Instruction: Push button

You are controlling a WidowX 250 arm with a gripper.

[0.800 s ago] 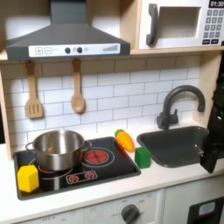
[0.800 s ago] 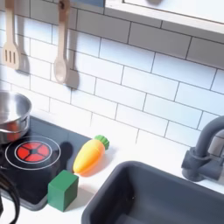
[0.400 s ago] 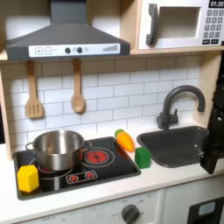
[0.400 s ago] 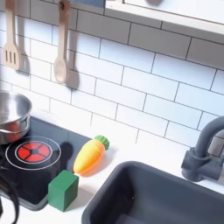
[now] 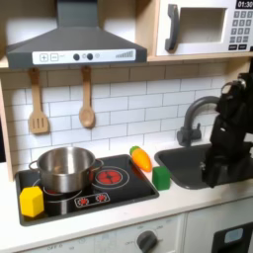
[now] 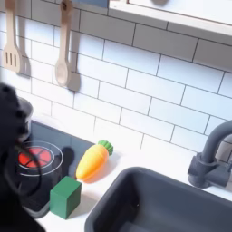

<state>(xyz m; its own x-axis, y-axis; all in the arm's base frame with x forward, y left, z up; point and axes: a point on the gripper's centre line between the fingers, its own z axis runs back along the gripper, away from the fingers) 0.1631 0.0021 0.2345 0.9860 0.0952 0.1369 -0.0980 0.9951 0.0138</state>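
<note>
While the arm point(image 5: 229, 133) stands blurred above the sink point(image 5: 193, 158) in the first exterior view, its fingers' state cannot be told. Buttons point(image 5: 87, 57) sit in a horizontal row on the range hood's point(image 5: 74, 44) front, facing outward.

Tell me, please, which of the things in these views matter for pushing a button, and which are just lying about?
Belonging to the job:
range hood buttons
microwave keypad
stove knob
robot arm, blurred, gripper state unclear

Which button is meant cannot be told.

Just lying about:
pot
carrot
green block
yellow block
spatula
wooden spoon
faucet
</note>
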